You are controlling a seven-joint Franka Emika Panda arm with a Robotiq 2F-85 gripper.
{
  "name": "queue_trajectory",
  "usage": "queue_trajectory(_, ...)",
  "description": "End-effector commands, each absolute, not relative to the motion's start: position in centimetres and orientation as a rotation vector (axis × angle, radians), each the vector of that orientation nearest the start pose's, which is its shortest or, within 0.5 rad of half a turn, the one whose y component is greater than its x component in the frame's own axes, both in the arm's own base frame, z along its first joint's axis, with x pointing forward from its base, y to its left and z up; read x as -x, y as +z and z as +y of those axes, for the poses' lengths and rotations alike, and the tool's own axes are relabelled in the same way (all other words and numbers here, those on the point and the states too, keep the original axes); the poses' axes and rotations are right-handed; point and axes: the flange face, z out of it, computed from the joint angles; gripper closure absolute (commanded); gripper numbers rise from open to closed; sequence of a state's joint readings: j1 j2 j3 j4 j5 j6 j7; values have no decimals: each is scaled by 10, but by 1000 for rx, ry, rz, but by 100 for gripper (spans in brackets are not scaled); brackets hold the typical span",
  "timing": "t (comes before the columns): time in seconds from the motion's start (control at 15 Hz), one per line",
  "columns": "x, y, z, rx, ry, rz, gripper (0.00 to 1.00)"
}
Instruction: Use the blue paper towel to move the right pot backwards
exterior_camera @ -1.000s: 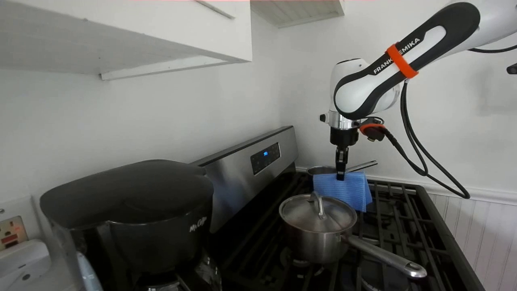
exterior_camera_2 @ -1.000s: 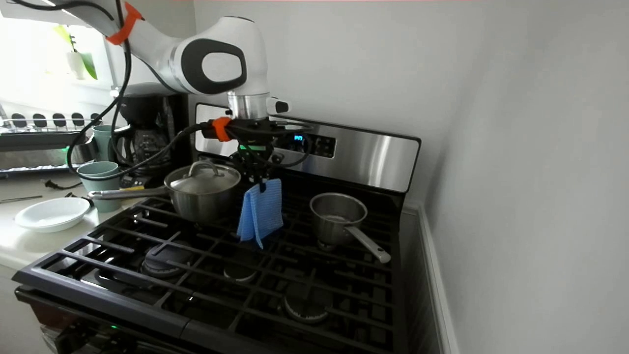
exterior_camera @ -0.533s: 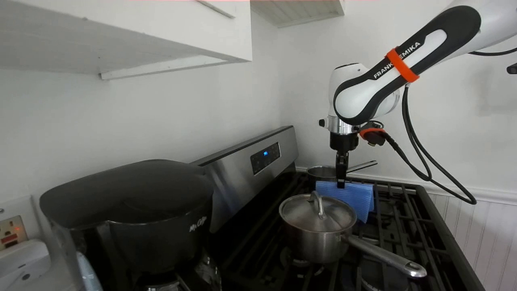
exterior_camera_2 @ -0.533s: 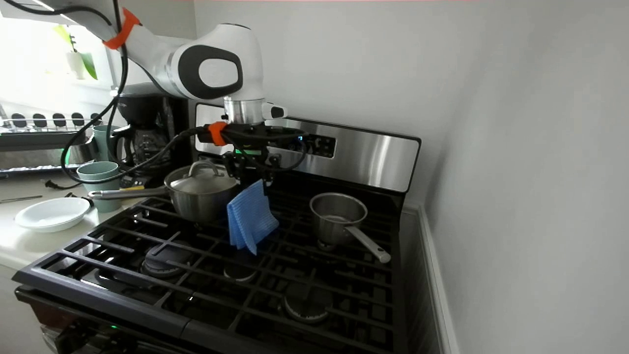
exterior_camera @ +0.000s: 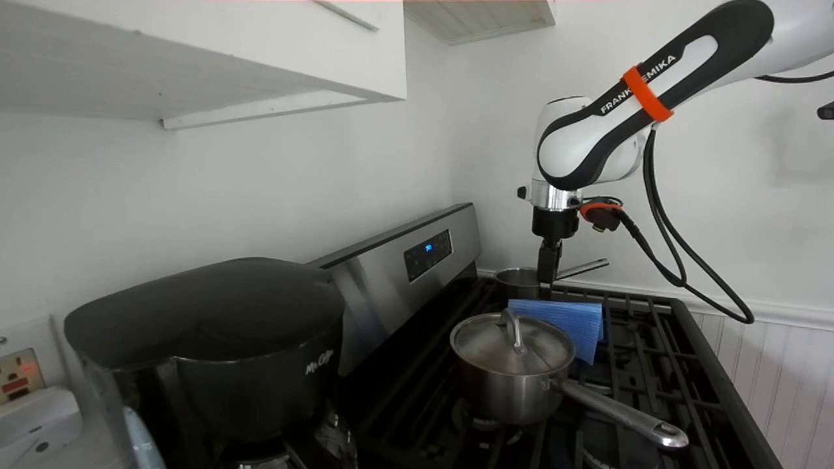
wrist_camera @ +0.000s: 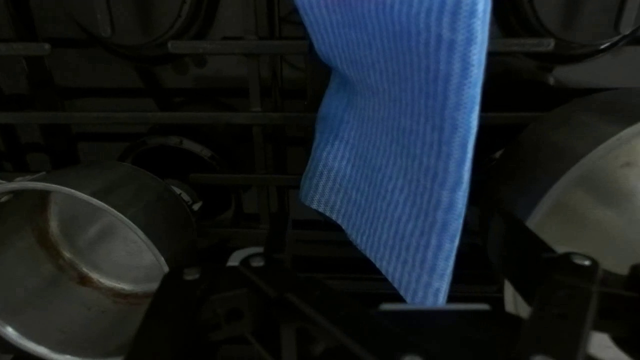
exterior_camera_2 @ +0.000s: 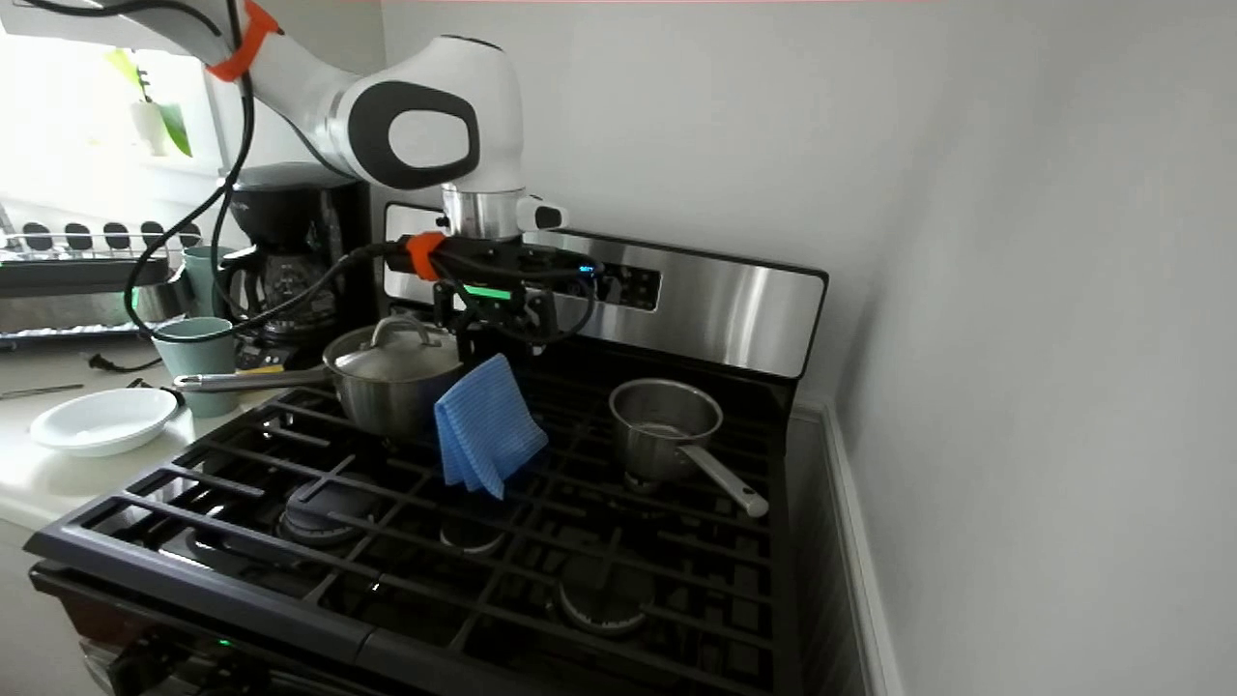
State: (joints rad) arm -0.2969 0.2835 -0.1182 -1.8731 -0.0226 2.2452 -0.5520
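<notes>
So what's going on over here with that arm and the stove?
A robot arm hangs over the stove, its jaws spread wide and holding nothing, just above a folded blue paper towel. The towel stands between a lidded pot and a smaller open pot. The job is to move the smaller pot back using the towel; right now neither towel nor jaws touch it.

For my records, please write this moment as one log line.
fingers: open; blue paper towel: ungripped, standing on stove; right pot: untouched, lidless

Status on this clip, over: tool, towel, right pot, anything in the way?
Tool open, just above blue paper towel. Towel ungripped, standing folded on stove grate. Right pot lidless, apart from towel. Possible obstacle: lidded pot, close on towel's other side.
</notes>
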Motion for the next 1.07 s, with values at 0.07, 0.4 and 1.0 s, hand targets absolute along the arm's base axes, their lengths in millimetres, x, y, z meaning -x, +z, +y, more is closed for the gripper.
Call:
queue_trajectory(0.07, -574, 400, -255, 3125, -135, -145, 0)
queue_trajectory(0.4, -578, 436, -270, 3079, -303, 48, 0)
queue_trajectory(1.0, -584, 500, -321, 3142, -802, 424, 0)
